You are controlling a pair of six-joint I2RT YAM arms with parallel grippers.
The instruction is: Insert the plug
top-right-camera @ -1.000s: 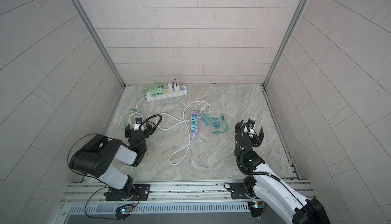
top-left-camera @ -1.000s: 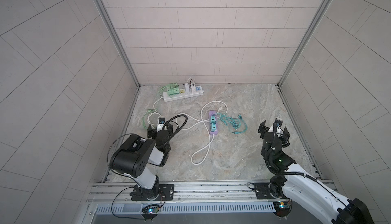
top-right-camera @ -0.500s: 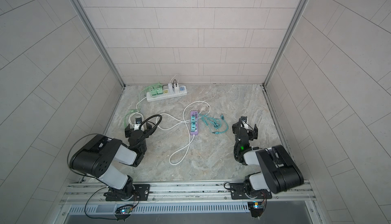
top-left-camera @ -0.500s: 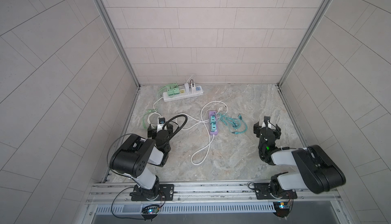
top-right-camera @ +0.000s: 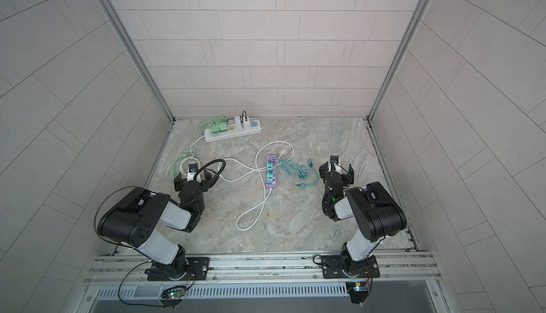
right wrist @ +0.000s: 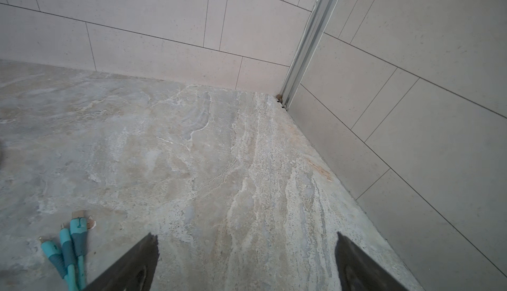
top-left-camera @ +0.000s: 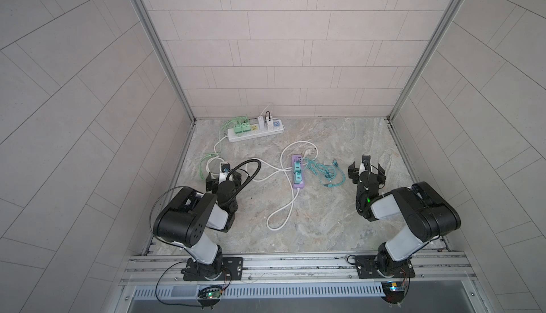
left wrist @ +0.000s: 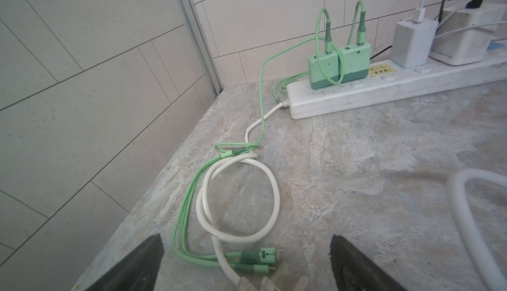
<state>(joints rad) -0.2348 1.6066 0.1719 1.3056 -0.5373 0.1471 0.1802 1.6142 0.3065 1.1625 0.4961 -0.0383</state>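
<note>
A white three-pronged plug (left wrist: 264, 282) lies flat on the stone floor at the end of a thick white cord (left wrist: 270, 190). It lies between the fingers of my open left gripper (left wrist: 245, 248), at the very edge of the left wrist view and untouched. In both top views that gripper (top-left-camera: 224, 178) (top-right-camera: 193, 178) hovers low at the left and hides the plug. A white power strip (top-left-camera: 255, 132) (left wrist: 384, 89) lies at the back and a purple power strip (top-left-camera: 297, 175) (top-right-camera: 272, 175) in the middle. My right gripper (top-left-camera: 366, 172) (right wrist: 245, 237) is open over bare floor.
Green chargers (left wrist: 338, 65) and white adapters (left wrist: 411, 42) fill sockets on the white strip. Green cable ends (left wrist: 260, 259) lie beside the plug. Teal cables (top-left-camera: 325, 172) (right wrist: 70, 240) lie between the purple strip and the right gripper. Tiled walls close in on three sides.
The right arm has folded back over its base, and its gripper has shifted slightly left and away from the front rail. The left arm and the cords have not moved.
</note>
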